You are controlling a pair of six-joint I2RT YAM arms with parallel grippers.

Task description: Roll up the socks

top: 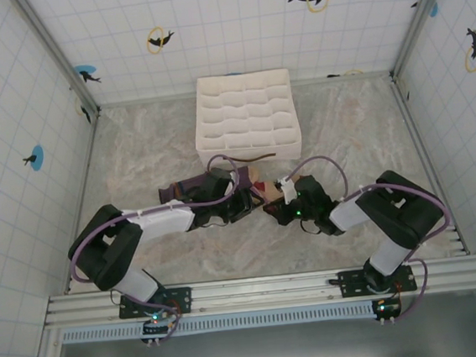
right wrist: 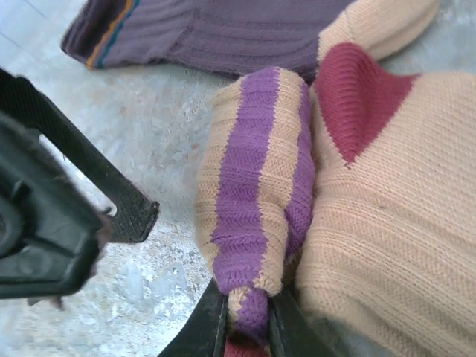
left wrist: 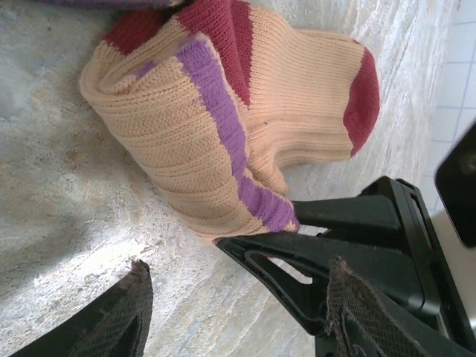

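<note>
1. Locating the work: the beige sock (left wrist: 223, 141), with red heel and toe, lies partly rolled at the middle of the table (top: 135, 163), between the two arms. Its purple-striped cuff (right wrist: 256, 186) forms the rolled end. The purple sock (right wrist: 223, 33) lies flat just to its left and touches it. The pictures do not show whether any of it is caught into the roll.
2. Right gripper (right wrist: 249, 331): closed on the cuff, with a fold of striped fabric pinched between its fingers. This pinch appears to be all that holds the roll together.
3. Left gripper (left wrist: 236, 279): open, with its fingers wide apart and nothing between them. It sits low over the table, just beside the roll and the right gripper.
4. Step in hand (judged): taking a fresh hold with the left gripper so that the roll can be turned further along the sock.
5. To do it well:
   - Hold the right pinch firm until the left fingers have closed, or the soft knit is likely to spring open.
   - Place the left fingers across the thick of the roll, not on a single loose layer.
   - Approach clear of the right fingers, because the two grippers are very close.
   - Roll toward the red toe and keep the layers tight.
6. The white box (top: 246, 117) stands behind the socks, apart from them. Keep both arms short of it.
</note>
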